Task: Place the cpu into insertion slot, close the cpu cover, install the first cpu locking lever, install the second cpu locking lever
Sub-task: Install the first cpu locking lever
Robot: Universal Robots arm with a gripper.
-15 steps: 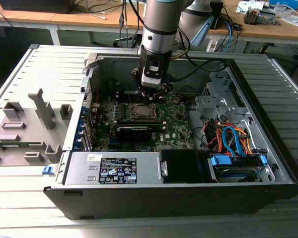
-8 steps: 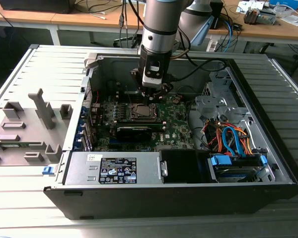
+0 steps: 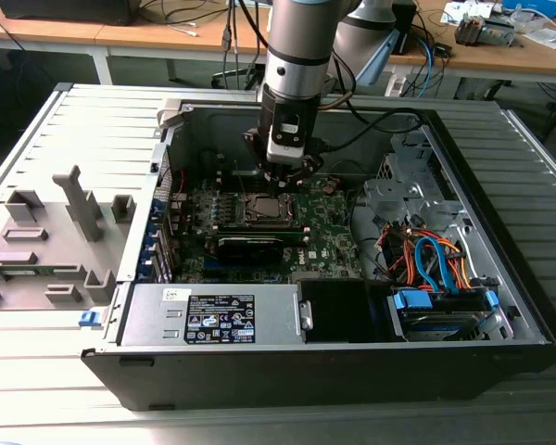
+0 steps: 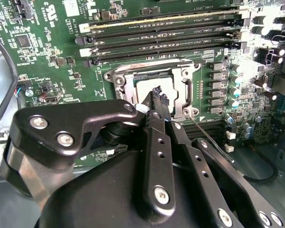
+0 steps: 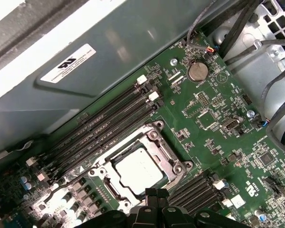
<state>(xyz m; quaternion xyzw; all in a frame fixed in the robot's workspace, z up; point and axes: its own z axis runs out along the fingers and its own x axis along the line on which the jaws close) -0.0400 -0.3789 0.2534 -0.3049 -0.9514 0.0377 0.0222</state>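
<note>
Wooden desks (image 3: 167,37) line the background. In front of them a grey slatted worktop (image 3: 56,371) carries an open computer case (image 3: 352,362) lying on its side.

**Arm pose.** My arm (image 3: 301,46) comes straight down into the case, close to its far wall in the exterior view. The wrist is vertical and my fingers (image 3: 283,181) point down at the green board (image 3: 334,236).

**Fingers.** In both wrist views my fingers (image 4: 157,102) (image 5: 152,194) are pressed together tip to tip. There is no gap between them and they grip nothing. The tips hang just over the socket, above one edge of the chip. I cannot tell whether they touch it.

**Task parts.**
- The cpu (image 5: 137,168) lies flat in the insertion slot (image 4: 118,78), near the middle of the board and just beside the long memory slots (image 5: 109,118).
- The cpu cover (image 5: 172,159) lies down over the slot, and its window frames the chip's silvery top.
- In the second wrist view, a thin locking lever (image 4: 209,137) angles away from one corner of the slot across the board.
</note>
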